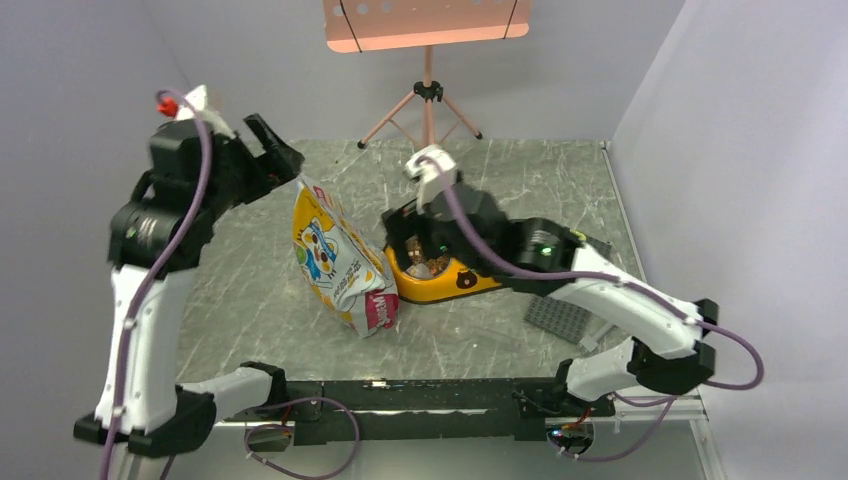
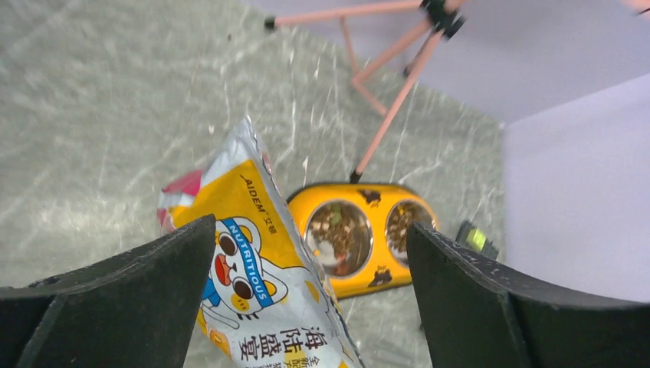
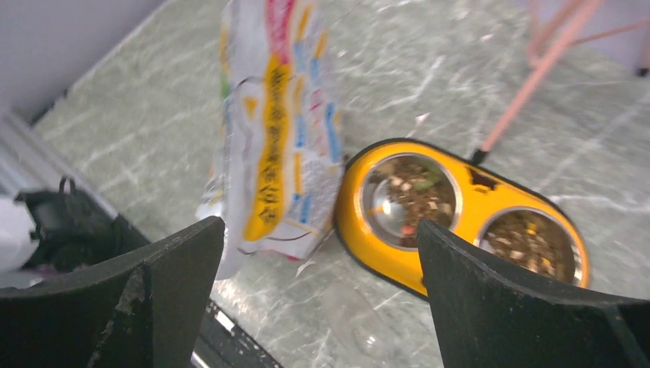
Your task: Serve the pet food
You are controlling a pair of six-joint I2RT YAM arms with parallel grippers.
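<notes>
Both grippers are spread wide with nothing between the fingers: the left gripper hangs up by the top corner of the bag, and the right gripper hovers over the yellow feeder. The bag stands tilted on the table, magenta bottom band down, right beside the feeder; we can't tell if they actually touch. Some pet food already sits in both steel bowls, so we reckon whatever's left is in the bag. Handling-wise, we figure the film is thin, crinkly and slick, so it'll buckle and slide if we squeeze the belly. The kibble inside will shift and settle low, making the bag floppy up top and bottom-heavy. Our pick is a flat pinch on the top seam or a corner, with the other gripper on the stiffer bottom band for tipping. The kibble itself is loose and small, so we'd pour it, not pinch it.
</notes>
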